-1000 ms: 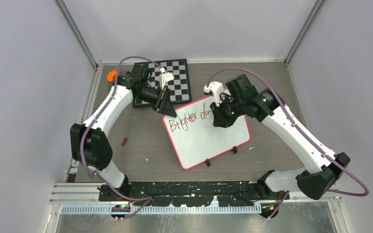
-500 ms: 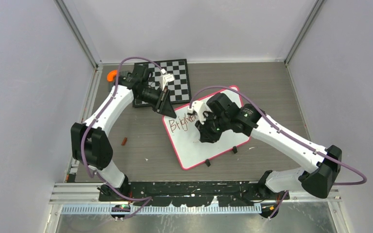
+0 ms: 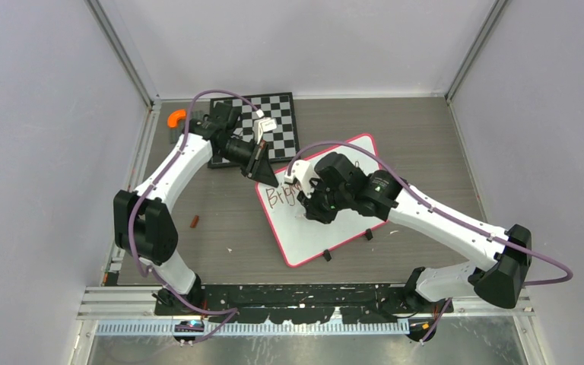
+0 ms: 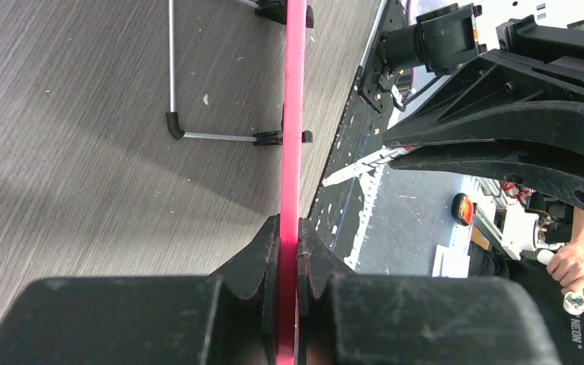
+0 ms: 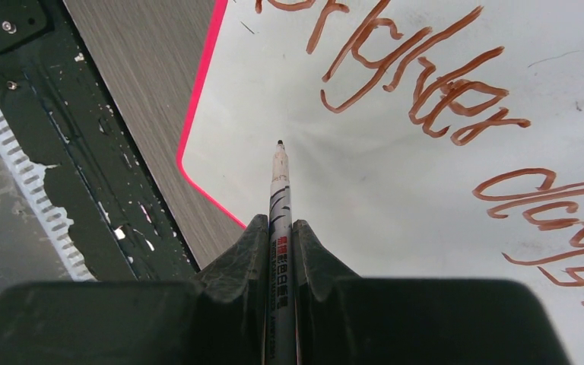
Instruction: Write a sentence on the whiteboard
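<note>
The whiteboard (image 3: 342,228) lies tilted on the table, white with a pink-red rim. My left gripper (image 3: 268,179) is shut on its far left corner; in the left wrist view the rim (image 4: 294,114) runs edge-on between the jaws of the gripper (image 4: 289,228). My right gripper (image 3: 309,211) is shut on a white marker (image 5: 279,190) and hovers over the board's left half. The marker tip points at bare board (image 5: 395,220) below the first line of the sentence (image 5: 418,84), reddish-brown "Brighter days". Whether the tip touches, I cannot tell. In the top view the right arm hides most of the sentence (image 3: 280,196).
A black-and-white checkered board (image 3: 277,122) lies behind the left gripper. An orange object (image 3: 175,118) sits at the far left and a small brown piece (image 3: 194,221) on the table's left side. Two black clip feet (image 3: 325,255) stick out at the whiteboard's near edge.
My right gripper with the marker has swung from the right end of the first written line down and left to below its start. The left gripper has stayed at the board's corner.
</note>
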You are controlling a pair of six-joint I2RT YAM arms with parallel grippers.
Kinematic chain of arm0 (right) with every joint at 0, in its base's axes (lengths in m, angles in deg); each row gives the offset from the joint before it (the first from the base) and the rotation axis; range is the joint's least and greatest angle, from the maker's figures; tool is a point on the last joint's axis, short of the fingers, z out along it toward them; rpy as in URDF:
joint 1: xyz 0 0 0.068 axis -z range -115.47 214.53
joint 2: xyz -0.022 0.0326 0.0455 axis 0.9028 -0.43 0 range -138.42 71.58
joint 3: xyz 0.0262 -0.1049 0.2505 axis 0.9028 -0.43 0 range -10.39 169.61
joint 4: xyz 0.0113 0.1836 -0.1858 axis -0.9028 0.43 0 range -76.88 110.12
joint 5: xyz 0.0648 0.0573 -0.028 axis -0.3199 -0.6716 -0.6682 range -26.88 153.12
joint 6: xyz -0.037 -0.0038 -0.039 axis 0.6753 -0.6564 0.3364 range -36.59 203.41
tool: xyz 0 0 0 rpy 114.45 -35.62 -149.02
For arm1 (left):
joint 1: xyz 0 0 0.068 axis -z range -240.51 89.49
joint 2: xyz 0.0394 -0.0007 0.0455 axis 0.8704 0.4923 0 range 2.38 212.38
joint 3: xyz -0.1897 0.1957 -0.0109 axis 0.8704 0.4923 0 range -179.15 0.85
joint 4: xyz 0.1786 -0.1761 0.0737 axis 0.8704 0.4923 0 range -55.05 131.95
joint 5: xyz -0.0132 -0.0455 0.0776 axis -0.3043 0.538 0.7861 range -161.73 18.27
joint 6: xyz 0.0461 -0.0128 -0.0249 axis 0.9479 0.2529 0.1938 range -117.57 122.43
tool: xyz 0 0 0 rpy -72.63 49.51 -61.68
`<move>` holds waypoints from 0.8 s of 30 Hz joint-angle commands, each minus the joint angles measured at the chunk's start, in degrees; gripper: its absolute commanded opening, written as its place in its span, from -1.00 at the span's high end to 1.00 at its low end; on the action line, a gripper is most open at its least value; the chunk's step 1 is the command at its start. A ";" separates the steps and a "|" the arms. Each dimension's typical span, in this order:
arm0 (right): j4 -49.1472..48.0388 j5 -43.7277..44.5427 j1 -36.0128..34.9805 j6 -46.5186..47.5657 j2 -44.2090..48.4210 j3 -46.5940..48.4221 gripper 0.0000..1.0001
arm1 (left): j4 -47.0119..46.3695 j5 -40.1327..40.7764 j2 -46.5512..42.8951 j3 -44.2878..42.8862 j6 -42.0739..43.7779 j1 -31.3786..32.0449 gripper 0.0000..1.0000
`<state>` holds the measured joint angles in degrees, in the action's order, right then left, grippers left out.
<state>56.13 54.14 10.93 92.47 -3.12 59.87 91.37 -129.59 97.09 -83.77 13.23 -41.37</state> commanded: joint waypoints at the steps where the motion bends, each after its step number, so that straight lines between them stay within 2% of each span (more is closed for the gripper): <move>1: -3.57 3.23 -1.08 -0.01 -0.06 -0.35 1.00 | 0.00 2.03 0.57 0.06 -0.43 0.20 1.00; 11: -3.94 6.48 -1.68 1.09 -0.95 -1.63 0.99 | -0.18 2.32 0.35 0.24 -0.44 0.22 1.00; 24: -1.43 4.53 -2.55 2.78 -1.14 -5.83 0.99 | -0.21 2.75 0.01 0.59 -0.23 0.20 1.00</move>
<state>54.70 58.76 8.98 93.95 -4.23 55.30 91.33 -129.53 97.18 -83.74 13.43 -41.37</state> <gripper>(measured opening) 0.186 0.086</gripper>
